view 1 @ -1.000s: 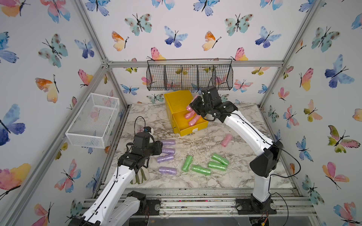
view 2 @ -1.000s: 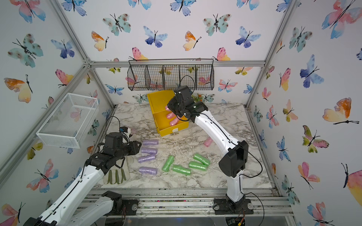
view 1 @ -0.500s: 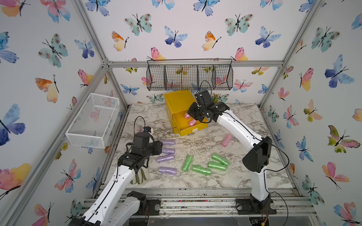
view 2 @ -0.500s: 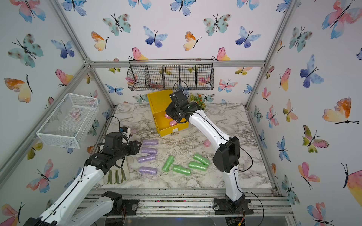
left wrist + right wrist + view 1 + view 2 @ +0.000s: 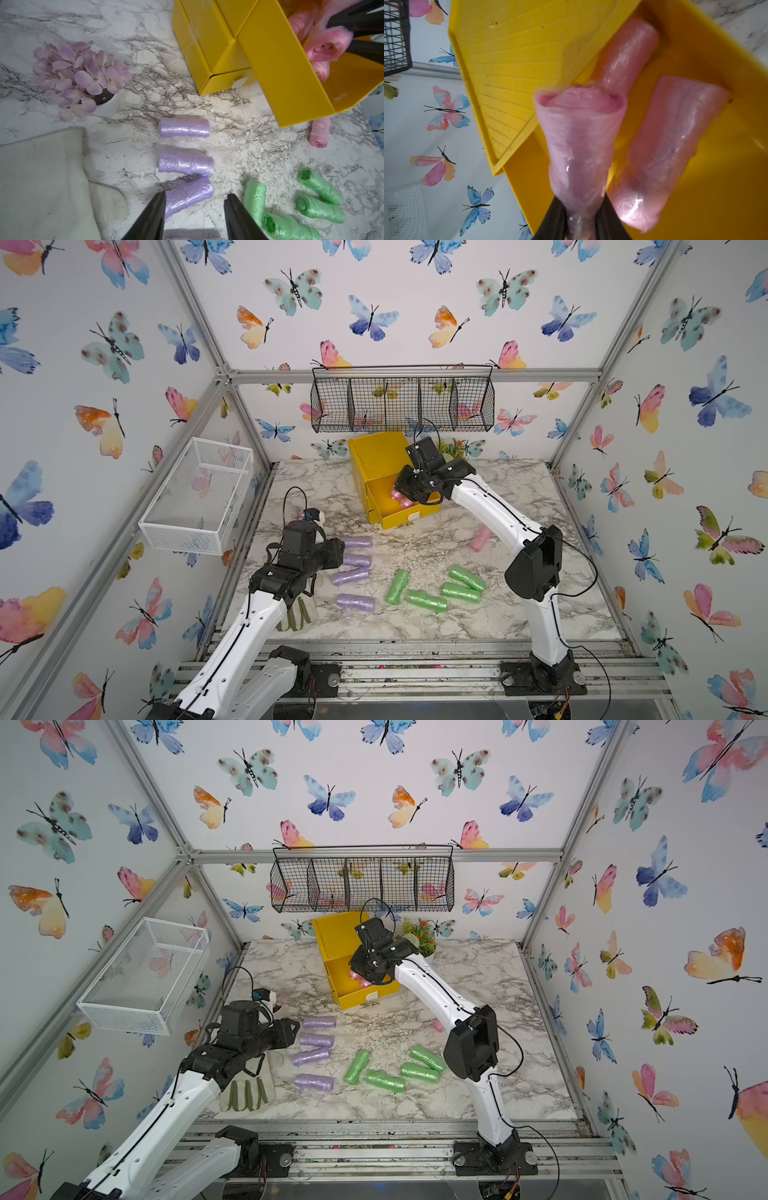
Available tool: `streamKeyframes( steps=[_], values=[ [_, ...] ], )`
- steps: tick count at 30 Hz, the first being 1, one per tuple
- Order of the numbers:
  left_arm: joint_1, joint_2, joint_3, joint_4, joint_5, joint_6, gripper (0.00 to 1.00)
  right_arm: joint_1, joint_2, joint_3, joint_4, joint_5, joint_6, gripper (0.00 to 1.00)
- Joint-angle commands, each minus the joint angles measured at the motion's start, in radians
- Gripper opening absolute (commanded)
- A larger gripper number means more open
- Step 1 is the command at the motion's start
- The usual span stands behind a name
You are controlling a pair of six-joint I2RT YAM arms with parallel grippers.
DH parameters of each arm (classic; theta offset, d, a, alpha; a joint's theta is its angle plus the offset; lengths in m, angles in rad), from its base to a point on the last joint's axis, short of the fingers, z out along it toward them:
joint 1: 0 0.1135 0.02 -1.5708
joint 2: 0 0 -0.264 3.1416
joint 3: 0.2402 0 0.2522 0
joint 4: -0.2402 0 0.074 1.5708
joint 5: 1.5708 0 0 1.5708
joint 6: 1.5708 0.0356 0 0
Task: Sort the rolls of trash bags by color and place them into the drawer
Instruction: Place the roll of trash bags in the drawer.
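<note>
Lying: four purple rolls (image 5: 350, 577) (four green (image 5: 426, 600))

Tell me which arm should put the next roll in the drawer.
Right. The right tool pinches a pink roll above the open yellow drawer; the left tool hangs open by the purple rolls.

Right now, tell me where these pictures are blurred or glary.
Right wrist view: held pink roll blurred, close to the lens; glare spots on the neighbouring roll. Left wrist view: purple rolls sharp, with glossy streaks. Both top views: evenly lit, green rolls crisp.
</note>
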Motion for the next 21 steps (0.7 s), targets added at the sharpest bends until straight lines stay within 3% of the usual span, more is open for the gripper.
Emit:
streamKeyframes(
  steps=[1, 11, 21],
  values=[
    [0.006, 0.000, -0.007, 0.012, 0.016, 0.010, 0.51, 0.002, 0.022, 0.042, -0.052, 0.021, -0.031, 0.24],
    [0.009, -0.003, -0.006, 0.011, 0.016, 0.010, 0.51, 0.002, -0.001, 0.033, -0.080, 0.076, -0.036, 0.25],
    [0.020, -0.002, -0.006, 0.014, 0.030, 0.010, 0.51, 0.003, -0.050, -0.074, -0.021, 0.079, 0.018, 0.27]
  ],
)
